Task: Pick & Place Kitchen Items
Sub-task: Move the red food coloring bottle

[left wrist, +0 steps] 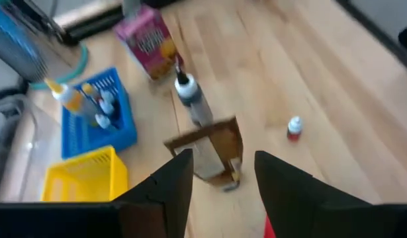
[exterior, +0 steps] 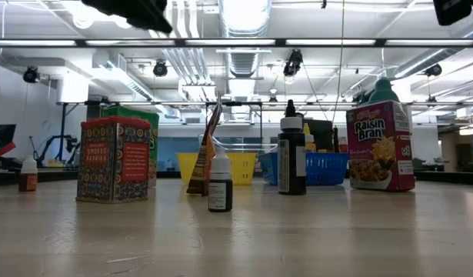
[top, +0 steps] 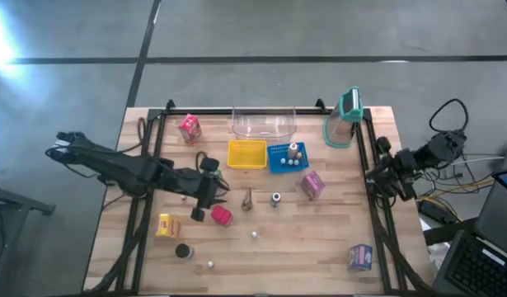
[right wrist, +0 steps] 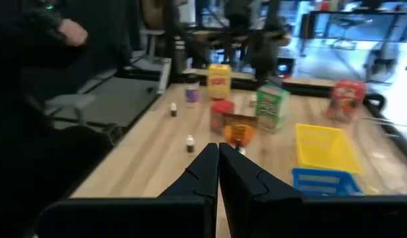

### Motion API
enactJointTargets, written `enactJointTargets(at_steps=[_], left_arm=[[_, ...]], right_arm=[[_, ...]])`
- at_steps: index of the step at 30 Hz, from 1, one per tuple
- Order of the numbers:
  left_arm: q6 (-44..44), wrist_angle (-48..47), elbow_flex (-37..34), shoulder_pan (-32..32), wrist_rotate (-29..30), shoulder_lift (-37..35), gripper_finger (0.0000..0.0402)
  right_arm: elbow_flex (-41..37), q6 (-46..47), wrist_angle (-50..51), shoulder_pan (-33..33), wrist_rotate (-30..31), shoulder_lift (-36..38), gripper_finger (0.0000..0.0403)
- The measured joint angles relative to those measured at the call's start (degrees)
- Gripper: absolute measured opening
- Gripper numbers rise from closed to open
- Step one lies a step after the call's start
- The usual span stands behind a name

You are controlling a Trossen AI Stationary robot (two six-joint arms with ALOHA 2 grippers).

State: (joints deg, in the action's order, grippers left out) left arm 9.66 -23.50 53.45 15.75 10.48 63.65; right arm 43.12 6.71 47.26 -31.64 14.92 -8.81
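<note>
My left gripper [top: 218, 196] hangs open above the table's middle left, nothing between its fingers [left wrist: 223, 162]. Just beyond it a brown pouch [left wrist: 213, 149] stands upright on its bottom edge, with a dark dropper bottle [left wrist: 190, 99] farther on. A red carton [top: 222, 215] stands beside the gripper toward the near edge. Other kitchen items stand on the wood: a pink carton [top: 190, 128], a yellow carton [top: 167, 225], a Raisin Bran carton [top: 312, 185], a purple carton [top: 360, 257], a jar with a dark lid [top: 184, 251], tiny bottles with white caps [top: 255, 234]. My right gripper [right wrist: 218, 165] is shut, held high at the table's right edge [top: 393, 175].
A yellow basket [top: 246, 154] and a blue basket [top: 288, 157] holding small bottles sit at the far middle. Behind them is a clear tub [top: 264, 122]. A clear jug with a teal lid [top: 345, 120] stands at the far right. Bare wood lies at the near middle.
</note>
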Motion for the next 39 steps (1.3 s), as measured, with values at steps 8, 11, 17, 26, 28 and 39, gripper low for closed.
enactJointTargets(at_steps=[8,11,17,26,28,39], left_arm=[[1.44,0.34,1.37,-0.22,1.37,-0.11,0.0167],[0.8,0.51,1.16,-0.24,1.57,-0.27,0.0168],[0.98,0.58,0.83,-0.28,1.56,-0.21,0.0168],[3.85,2.89,0.83,-0.37,1.53,-0.21,0.0168],[4.06,2.88,0.83,-0.38,1.53,-0.21,0.0168],[4.06,1.65,0.83,-0.44,1.53,-0.21,0.0168]], right_arm=[[-0.9,-1.29,-4.73,0.04,17.53,-5.54,0.0009],[-1.17,-3.09,-6.3,0.04,22.11,-5.15,0.0008],[-4.73,0.58,-11.88,0.05,22.81,-3.96,0.0008],[-11.84,-2.92,-26.38,2.06,19.63,-11.09,0.0009],[-10.98,-4.23,-26.28,3.56,19.59,-12.32,0.0008],[-0.31,-6.94,-8.31,15.14,17.28,-8.65,0.0008]])
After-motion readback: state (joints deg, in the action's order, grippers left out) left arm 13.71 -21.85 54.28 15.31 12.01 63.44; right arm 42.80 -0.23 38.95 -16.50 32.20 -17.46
